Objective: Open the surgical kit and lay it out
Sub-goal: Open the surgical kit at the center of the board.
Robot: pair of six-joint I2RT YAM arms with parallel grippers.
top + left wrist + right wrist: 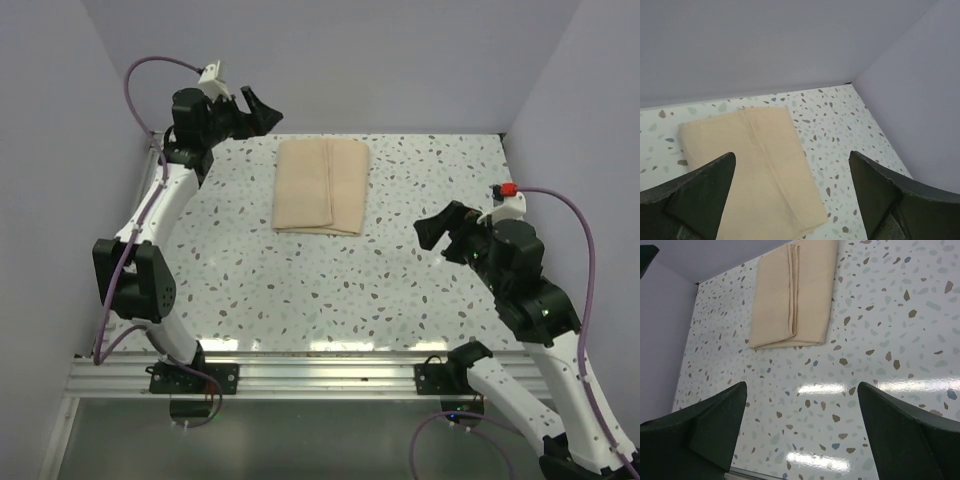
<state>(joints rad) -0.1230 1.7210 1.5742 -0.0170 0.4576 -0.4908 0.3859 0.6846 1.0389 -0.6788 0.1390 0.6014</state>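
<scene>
surgical kit [322, 187]: beige cloth wrap, folded shut, flat on speckled table [400, 290], far centre; tray and instruments not visible, presumably inside. left gripper [262, 108]: jaws spread, empty, raised near the wrap's far-left corner, not touching. right gripper [440, 238]: jaws spread, empty, well apart to the near right. risks, as judged: a pinch through several layers would likely lift the whole bundle and tip hidden contents out; a one-sided pull may drag it rather than unfold it.
</scene>
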